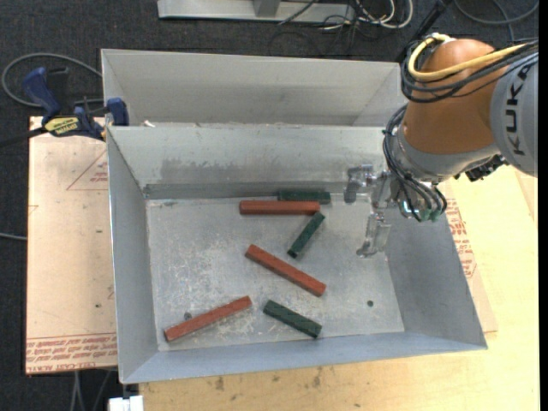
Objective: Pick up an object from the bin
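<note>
Right of the short dark-green rectangular block [306, 235], gripper [370, 247] over grey metal bin [188, 255] floor.
Whether its claw is open cannot be told.

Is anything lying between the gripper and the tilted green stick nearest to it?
Nothing visible does. The gripper hangs at the right side; the green stick lies apart from it, further left in the camera view, with only bare bin floor between them.

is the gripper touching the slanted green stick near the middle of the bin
Apart. The camera view shows a strip of bare bin floor between the gripper and the slanted green stick.
</note>
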Robot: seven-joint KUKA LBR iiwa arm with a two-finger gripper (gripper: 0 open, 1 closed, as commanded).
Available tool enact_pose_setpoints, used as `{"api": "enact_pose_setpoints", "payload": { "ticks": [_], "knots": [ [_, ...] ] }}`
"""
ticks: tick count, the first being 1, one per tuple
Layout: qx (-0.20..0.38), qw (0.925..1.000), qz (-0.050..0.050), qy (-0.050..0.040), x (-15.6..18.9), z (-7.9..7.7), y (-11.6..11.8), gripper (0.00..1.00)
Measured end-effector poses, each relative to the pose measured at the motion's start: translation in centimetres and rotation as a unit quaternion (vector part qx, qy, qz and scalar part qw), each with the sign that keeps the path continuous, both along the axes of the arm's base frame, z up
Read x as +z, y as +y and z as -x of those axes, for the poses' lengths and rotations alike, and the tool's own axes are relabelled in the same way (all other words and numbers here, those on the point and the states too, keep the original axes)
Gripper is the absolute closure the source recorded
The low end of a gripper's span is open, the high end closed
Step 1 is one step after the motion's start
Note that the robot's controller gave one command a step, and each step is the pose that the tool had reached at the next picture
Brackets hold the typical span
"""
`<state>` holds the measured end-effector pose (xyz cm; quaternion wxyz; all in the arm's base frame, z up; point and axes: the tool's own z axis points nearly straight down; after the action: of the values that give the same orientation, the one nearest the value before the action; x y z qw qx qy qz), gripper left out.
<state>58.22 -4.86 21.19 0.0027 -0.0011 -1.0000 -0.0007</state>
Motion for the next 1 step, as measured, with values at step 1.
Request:
{"api": "enact_pose_setpoints", "payload": {
  "ticks": [1],
  "knots": [
    [-0.004, 1.0, 0.0, 0.0004, -14.54, -0.46, 6.71, 0.0]
  ]
}}
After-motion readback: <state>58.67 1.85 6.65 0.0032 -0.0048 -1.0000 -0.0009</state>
